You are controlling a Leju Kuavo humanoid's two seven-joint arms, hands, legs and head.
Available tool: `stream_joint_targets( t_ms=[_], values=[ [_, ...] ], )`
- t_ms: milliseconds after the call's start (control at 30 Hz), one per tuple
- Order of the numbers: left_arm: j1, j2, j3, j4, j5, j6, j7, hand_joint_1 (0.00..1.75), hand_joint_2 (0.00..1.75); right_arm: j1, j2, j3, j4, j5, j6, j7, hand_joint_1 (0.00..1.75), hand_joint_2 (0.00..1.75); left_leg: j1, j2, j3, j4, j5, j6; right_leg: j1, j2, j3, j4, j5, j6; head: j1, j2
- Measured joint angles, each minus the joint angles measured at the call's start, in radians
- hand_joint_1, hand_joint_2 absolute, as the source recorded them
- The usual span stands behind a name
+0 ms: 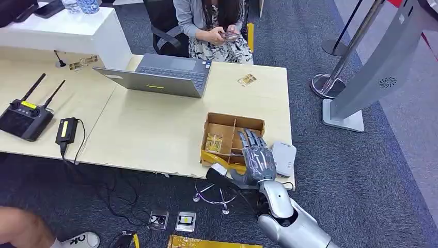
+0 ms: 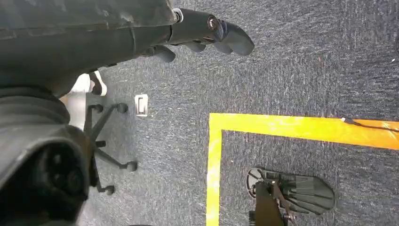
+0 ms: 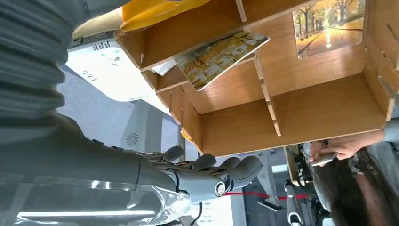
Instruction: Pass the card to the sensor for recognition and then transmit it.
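A wooden divided box stands near the table's front right corner. A yellow-patterned card lies in its left compartment. In the right wrist view one card leans tilted against a divider of the box, and a second card with a tree picture lies flat in another compartment. The white sensor sits right of the box at the table edge; its top is close to my wrist. My right hand hovers over the box's right side, fingers spread, holding nothing. My left hand hangs over the carpet, empty.
A grey laptop stands open at the table's back, with a seated person behind it holding a phone. Another card lies near the back right. A black controller and charger lie at the left. A grey gate post stands right.
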Motion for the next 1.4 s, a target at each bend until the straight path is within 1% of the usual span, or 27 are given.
stream_joint_targets(
  t_ms=[333, 633, 1400],
  values=[
    [0.000, 0.000, 0.000, 0.000, 0.000, -0.003, 0.000, 0.00, 0.00, 0.000, 0.008, 0.000, 0.024, 0.011, 0.006, 0.000, 0.00, 1.75, 0.000, 0.000, 0.000, 0.000, 0.000, 0.000, 0.000, 0.000, 0.000, 0.000, 0.000, 0.000, 0.000, 0.000],
    [0.000, 0.000, 0.000, 0.000, 0.000, -0.001, 0.000, 0.00, 0.00, 0.001, 0.016, 0.000, 0.034, 0.024, 0.026, -0.003, 0.00, 1.75, 0.000, 0.000, 0.000, 0.000, 0.000, 0.000, 0.000, 0.000, 0.000, 0.000, 0.000, 0.000, 0.000, 0.000],
    [0.000, 0.000, 0.000, 0.000, -0.006, 0.000, 0.000, 0.00, 0.00, 0.005, 0.021, 0.000, 0.057, 0.006, 0.023, -0.003, 0.00, 1.75, 0.000, 0.000, 0.000, 0.000, 0.000, 0.000, 0.000, 0.000, 0.000, 0.000, 0.000, 0.000, 0.000, 0.000]
  ],
)
